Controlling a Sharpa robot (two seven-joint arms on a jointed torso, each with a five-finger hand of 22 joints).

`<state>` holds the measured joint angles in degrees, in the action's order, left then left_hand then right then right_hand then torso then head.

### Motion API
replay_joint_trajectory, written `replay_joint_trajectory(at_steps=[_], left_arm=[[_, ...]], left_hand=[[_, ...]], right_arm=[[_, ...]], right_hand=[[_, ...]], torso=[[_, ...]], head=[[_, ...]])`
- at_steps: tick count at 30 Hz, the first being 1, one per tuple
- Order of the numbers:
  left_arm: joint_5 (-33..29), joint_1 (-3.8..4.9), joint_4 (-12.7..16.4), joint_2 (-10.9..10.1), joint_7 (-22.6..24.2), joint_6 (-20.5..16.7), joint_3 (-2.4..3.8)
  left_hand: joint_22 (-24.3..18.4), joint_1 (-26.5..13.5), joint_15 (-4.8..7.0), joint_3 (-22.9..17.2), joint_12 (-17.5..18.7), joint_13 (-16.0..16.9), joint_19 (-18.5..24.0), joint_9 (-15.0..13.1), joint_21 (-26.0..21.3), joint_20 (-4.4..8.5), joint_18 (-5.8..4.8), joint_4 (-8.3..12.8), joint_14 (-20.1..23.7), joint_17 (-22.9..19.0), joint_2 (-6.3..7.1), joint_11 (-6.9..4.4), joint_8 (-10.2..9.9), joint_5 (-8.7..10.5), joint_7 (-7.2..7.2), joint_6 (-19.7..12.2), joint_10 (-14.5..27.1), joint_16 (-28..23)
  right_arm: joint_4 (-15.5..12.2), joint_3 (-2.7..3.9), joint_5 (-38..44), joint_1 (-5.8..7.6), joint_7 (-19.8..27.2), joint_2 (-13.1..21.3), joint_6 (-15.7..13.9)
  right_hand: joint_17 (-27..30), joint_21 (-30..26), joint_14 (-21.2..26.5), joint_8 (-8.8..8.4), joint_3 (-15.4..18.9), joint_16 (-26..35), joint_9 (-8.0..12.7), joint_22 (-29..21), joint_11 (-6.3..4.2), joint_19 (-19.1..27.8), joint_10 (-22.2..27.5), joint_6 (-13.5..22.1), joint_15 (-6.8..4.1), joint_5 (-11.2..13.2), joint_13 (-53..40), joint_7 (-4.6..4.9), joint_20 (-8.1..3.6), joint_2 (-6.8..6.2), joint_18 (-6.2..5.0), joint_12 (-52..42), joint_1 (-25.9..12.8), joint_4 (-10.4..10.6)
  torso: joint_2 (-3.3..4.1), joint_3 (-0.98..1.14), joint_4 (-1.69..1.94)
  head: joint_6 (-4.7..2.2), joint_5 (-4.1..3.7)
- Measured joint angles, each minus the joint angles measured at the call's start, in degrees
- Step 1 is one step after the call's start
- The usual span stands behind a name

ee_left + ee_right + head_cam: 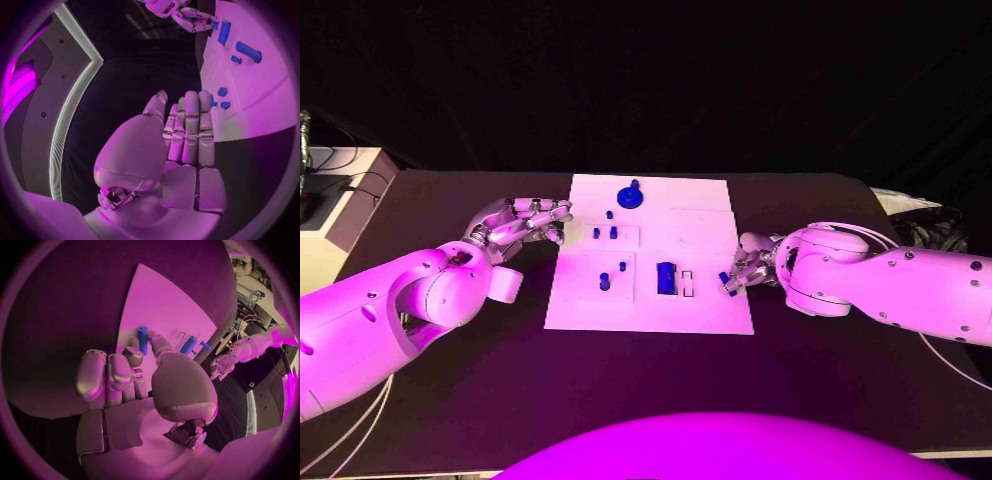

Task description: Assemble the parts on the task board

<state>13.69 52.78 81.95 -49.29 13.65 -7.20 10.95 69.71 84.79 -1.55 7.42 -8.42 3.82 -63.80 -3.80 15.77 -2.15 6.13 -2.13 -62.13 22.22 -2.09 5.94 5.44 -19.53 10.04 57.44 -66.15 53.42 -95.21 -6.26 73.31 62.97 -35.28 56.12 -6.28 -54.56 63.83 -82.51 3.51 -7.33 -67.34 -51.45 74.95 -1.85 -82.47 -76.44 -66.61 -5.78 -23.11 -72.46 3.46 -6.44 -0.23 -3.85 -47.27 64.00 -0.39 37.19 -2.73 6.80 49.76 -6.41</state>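
The white task board (678, 230) lies mid-table. On it stand a round blue part with a knob (630, 196), several small blue pegs (604, 232) and a blue block (666, 278) beside a white slot. My right hand (750, 268) is at the board's right edge and pinches a blue peg (142, 339) between thumb and finger, over the board (162, 305). My left hand (524, 220) hovers just off the board's left edge, fingers straight, holding nothing (181, 145). The left wrist view shows the block (224, 31) and pegs (222, 91).
A white cabinet (336, 200) with cables stands off the table's left side. More cables lie past the table's right far corner (913, 215). Black tabletop (646, 390) stretches between the board and the front edge.
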Motion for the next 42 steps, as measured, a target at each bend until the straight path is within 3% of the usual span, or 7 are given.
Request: replay_joint_trajectory(at_steps=[10, 11, 12, 13, 15, 26, 42], left_arm=[[-0.05, -0.01, 0.02, -0.12, -0.06, 0.0, 0.0], [-0.05, -0.01, 0.02, -0.15, -0.06, 0.0, 0.0], [-0.05, -0.01, 0.03, -0.16, -0.06, 0.0, 0.0], [-0.05, -0.01, 0.03, -0.16, -0.07, -0.01, 0.0], [-0.06, -0.01, 0.04, -0.16, -0.07, -0.01, 0.0], [-0.09, -0.01, 0.09, -0.12, -0.08, -0.01, -0.01], [-0.12, -0.02, 0.18, -0.11, -0.12, 0.0, 0.0]], left_hand=[[0.08, 0.0, 0.0, 0.0, 0.0, 0.0, 0.0, 0.0, 0.0, 0.0, 0.0, 0.0, 0.0, 0.0, 0.0, 0.0, 0.0, 0.0, 0.0, 0.0, 0.0, 0.0], [0.08, 0.0, 0.0, 0.0, 0.0, 0.0, 0.0, 0.0, 0.0, 0.0, 0.0, 0.0, 0.0, 0.0, 0.0, 0.0, 0.0, 0.0, 0.0, 0.0, 0.0, 0.0], [0.08, 0.0, 0.0, 0.0, 0.0, 0.0, 0.0, 0.0, 0.0, 0.0, 0.0, 0.0, 0.0, 0.0, 0.0, 0.0, 0.0, 0.0, 0.0, 0.0, 0.0, 0.0], [0.08, 0.0, 0.0, 0.0, 0.0, 0.0, 0.0, 0.0, 0.0, 0.0, 0.0, 0.0, 0.0, 0.0, 0.0, 0.0, 0.0, 0.0, 0.0, 0.0, 0.0, 0.0], [0.08, 0.0, 0.0, 0.0, 0.0, 0.0, 0.0, 0.0, 0.0, 0.0, 0.0, 0.0, 0.0, 0.0, 0.0, 0.0, 0.0, 0.0, 0.0, 0.0, 0.0, 0.0], [0.13, 0.0, 0.0, 0.0, 0.0, 0.0, 0.0, 0.0, 0.0, 0.0, 0.0, 0.0, 0.0, 0.0, 0.0, 0.0, 0.0, 0.0, 0.0, 0.0, 0.0, 0.0], [0.28, 0.0, 0.0, 0.0, 0.0, 0.0, 0.0, 0.0, 0.0, 0.0, 0.0, 0.0, 0.0, 0.0, 0.0, 0.0, 0.0, 0.0, 0.0, 0.0, 0.0, 0.0]], right_arm=[[-1.2, -0.5, -2.95, 0.16, 0.49, 0.83, -2.19], [-1.54, -0.58, -3.63, 0.28, 0.52, 0.92, -2.54], [-1.81, -0.6, -4.18, 0.41, 0.57, 0.96, -2.81], [-2.12, -0.61, -4.79, 0.6, 0.65, 0.97, -3.09], [-2.72, -0.66, -6.24, 1.09, 0.83, 0.93, -3.8], [-4.02, -0.85, -12.47, 2.16, 1.11, 0.24, -7.25], [-3.04, -1.07, -17.38, 1.47, 1.02, -2.58, -8.52]], right_hand=[[-0.47, 0.13, -0.02, -0.01, -3.96, 0.0, 1.04, -0.01, 0.06, 0.0, -0.12, -0.66, 0.02, -0.27, 0.36, -0.3, 0.0, -0.78, 0.35, 0.0, -0.75, 0.94], [-0.47, 0.26, -0.09, 0.02, -3.96, 0.0, 4.35, -0.01, 0.02, 0.0, -0.17, -0.66, 0.1, -0.5, 0.42, -0.3, 0.0, -0.78, 0.35, 0.0, -0.75, 0.95], [-0.47, 0.33, -0.1, 0.13, -4.23, 0.0, 11.32, -0.01, -0.02, 0.0, -0.24, -0.66, 0.11, -0.64, 0.44, -0.3, 0.0, -0.79, 0.35, 0.0, -0.75, 0.88], [-0.52, 0.33, -0.11, 0.23, -6.19, 0.0, 20.87, -0.01, -0.03, 0.0, -0.41, -0.77, 0.11, -0.64, 0.44, -0.41, 0.0, -0.87, 0.36, 0.0, -0.82, 1.04], [-0.57, 0.33, -0.11, -0.13, -7.35, 0.0, 28.08, -0.01, -0.03, 0.0, -0.41, -0.84, 0.11, -0.64, 0.44, -0.49, 0.0, -0.87, 0.36, 0.0, -0.81, 0.86], [-0.66, 0.33, -0.11, 0.24, -7.75, 0.0, 28.56, -0.02, -0.03, 0.0, -0.41, -1.04, 0.11, -0.88, 0.47, -0.29, 0.0, -1.03, 0.36, 0.0, -0.8, -0.16], [-0.65, 0.33, -0.11, 0.21, -7.87, 0.0, 29.07, -0.03, -0.03, 0.0, -0.41, -1.04, 0.11, -1.25, 0.58, -0.29, 0.0, -1.02, 0.36, 0.23, -0.79, -1.77]], torso=[[0.01, 0.0, 0.02], [0.01, 0.0, 0.03], [0.01, 0.0, 0.04], [0.01, 0.0, 0.04], [0.02, 0.0, 0.03], [0.01, -0.06, 0.01], [0.01, -0.04, 0.01]], head=[[-0.12, 0.18], [-0.09, 0.2], [-0.08, 0.22], [-0.05, 0.23], [-0.02, 0.23], [0.09, 0.24], [0.02, 0.24]])
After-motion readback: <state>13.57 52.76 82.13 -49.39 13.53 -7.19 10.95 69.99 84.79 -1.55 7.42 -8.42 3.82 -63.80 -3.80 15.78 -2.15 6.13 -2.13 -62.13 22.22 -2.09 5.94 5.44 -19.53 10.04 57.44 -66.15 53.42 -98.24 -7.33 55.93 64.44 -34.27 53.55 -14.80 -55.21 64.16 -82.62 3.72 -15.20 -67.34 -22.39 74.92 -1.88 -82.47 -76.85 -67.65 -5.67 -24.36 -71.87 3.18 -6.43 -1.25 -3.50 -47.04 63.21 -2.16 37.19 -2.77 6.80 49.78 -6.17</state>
